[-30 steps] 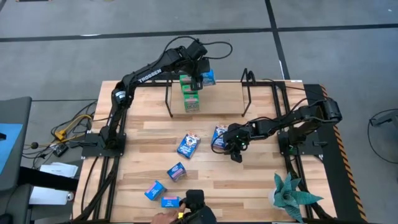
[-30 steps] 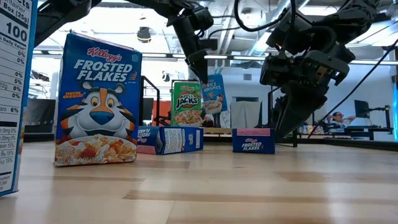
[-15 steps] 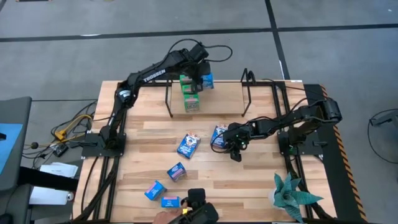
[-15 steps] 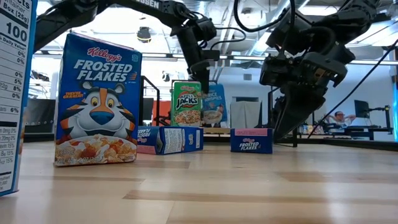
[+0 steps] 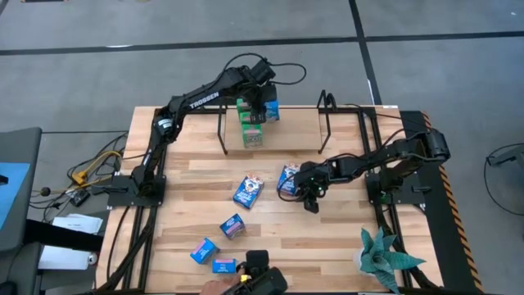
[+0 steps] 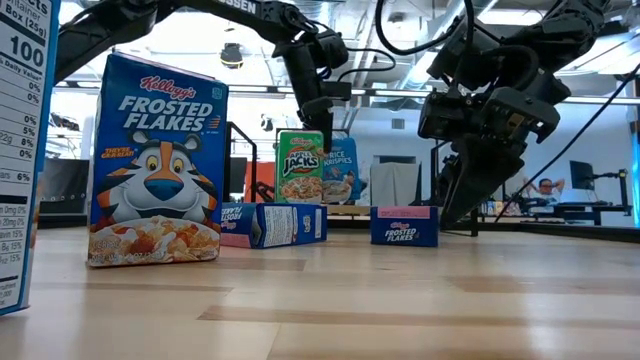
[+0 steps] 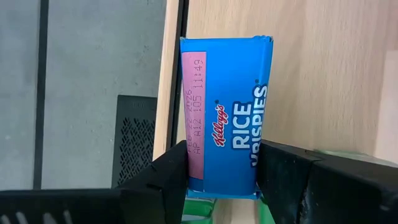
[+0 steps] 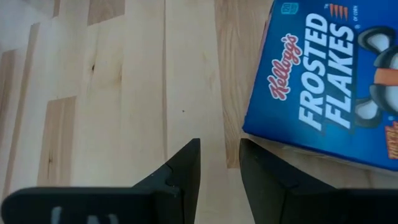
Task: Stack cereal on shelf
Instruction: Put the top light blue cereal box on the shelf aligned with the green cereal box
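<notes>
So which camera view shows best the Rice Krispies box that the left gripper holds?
The left wrist view: the Rice Krispies box is in the middle of it, clamped between the left gripper fingers. The high view shows only a blue corner beside the arm; the low view shows it small, behind the Apple Jacks box; the right wrist view misses it.

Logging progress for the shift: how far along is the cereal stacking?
Done: green cardboard cereal boxes stand on the light wooden shelf. In hand: the left gripper holds a light blue Rice Krispies box beside them. Left: Frosted Flakes boxes on the table; the right gripper hovers empty beside one.
</notes>
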